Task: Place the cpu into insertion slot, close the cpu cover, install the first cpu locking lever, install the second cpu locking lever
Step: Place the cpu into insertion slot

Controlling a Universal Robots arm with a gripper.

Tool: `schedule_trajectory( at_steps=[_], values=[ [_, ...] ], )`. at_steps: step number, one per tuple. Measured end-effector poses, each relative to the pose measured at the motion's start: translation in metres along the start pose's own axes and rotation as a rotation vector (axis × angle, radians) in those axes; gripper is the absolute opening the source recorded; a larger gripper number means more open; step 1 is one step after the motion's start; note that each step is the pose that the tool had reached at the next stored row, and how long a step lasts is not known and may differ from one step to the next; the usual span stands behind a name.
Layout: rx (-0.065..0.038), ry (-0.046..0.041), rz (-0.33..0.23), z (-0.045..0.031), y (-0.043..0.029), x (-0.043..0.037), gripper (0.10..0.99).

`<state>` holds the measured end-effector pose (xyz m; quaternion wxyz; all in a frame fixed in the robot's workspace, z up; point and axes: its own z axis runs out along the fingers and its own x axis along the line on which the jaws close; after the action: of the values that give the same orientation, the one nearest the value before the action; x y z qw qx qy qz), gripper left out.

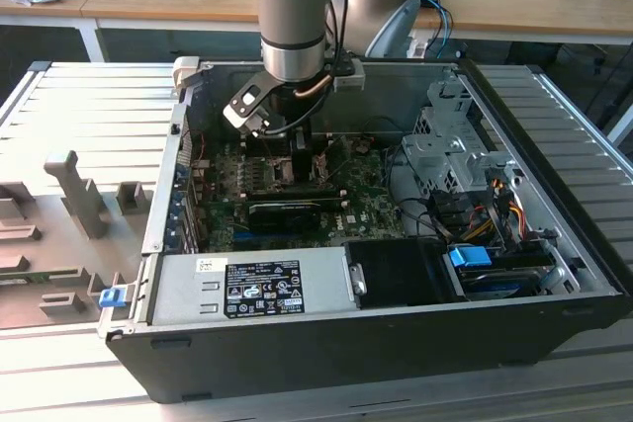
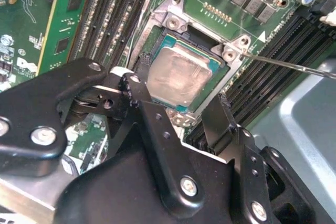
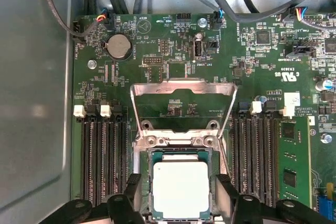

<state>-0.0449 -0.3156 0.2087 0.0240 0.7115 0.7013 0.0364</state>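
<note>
- The open computer case (image 1: pixel 326 343) lies on its side on the tabletop (image 1: pixel 79 116), so that the arm (image 1: pixel 292 7) can reach down to the motherboard (image 3: pixel 173 51).
- The hand (image 2: pixel 177 85) is released. Its fingers (image 3: pixel 131 187) stand on both sides of the chip and, as we judge, apart from it.
- The cpu cover (image 3: pixel 181 83) stands raised, which leaves the insertion slot (image 3: pixel 181 141) free.
- The cpu (image 3: pixel 180 190) lies flat in this slot.
- A thin locking lever (image 2: pixel 289 65) is unhooked.
</note>
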Motion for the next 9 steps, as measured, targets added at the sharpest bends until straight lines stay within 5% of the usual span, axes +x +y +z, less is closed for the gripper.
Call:
schedule_trajectory(
  at_steps=[2,7,8,9],
  values=[
    [0.000,-0.0006,0.000,-0.0004,0.0001,0.0000,0.651],
    [0.002,-0.0055,0.000,-0.0013,0.0009,0.0000,0.337],
    [0.002,-0.0060,0.000,-0.0014,0.0010,0.0000,0.337],
    [0.002,-0.0065,-0.001,-0.0016,0.0011,0.0000,0.216]
  ],
)
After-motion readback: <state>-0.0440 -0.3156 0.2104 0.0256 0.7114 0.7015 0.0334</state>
